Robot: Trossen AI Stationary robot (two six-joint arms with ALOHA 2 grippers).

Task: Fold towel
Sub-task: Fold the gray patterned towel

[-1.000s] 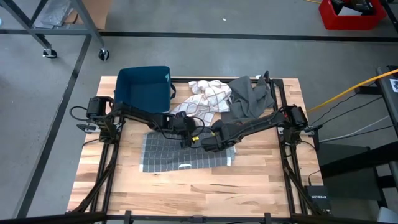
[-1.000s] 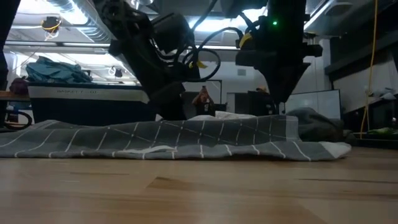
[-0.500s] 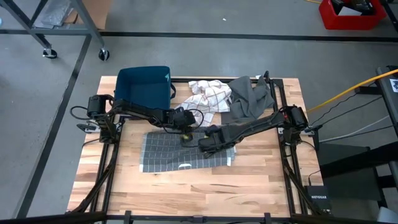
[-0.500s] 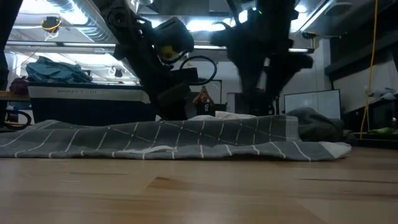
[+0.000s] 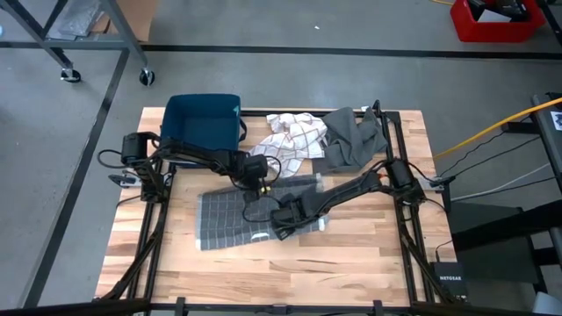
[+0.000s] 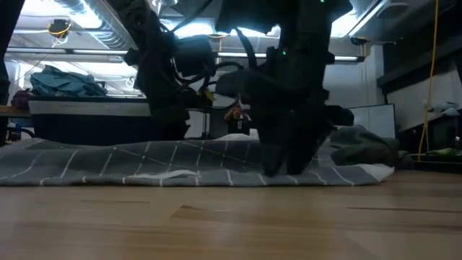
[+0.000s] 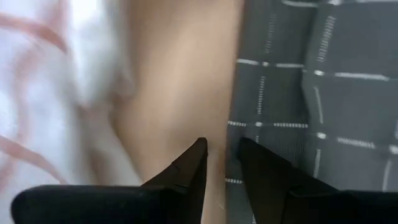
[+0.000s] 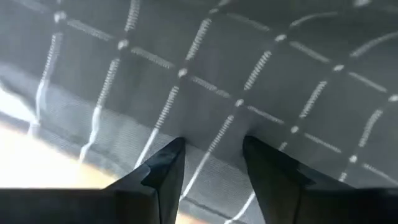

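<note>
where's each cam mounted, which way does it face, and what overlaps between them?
High: overhead, straight down on the table; both arms.
Low: tabletop height, level across the grey checked towel into the room; arms drop in from above.
Left wrist: past the left gripper, open at the towel's edge.
Right wrist: past the right gripper, open over the towel.
Shared: all four see the towel.

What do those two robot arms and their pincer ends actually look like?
Both arms are black, slim and jointed, with thin black cables looping beside them. The left tool ends in two dark, tapering, pointed fingers; the right tool has the same matte black pair. The left arm carries a small yellow marking near its wrist.
</note>
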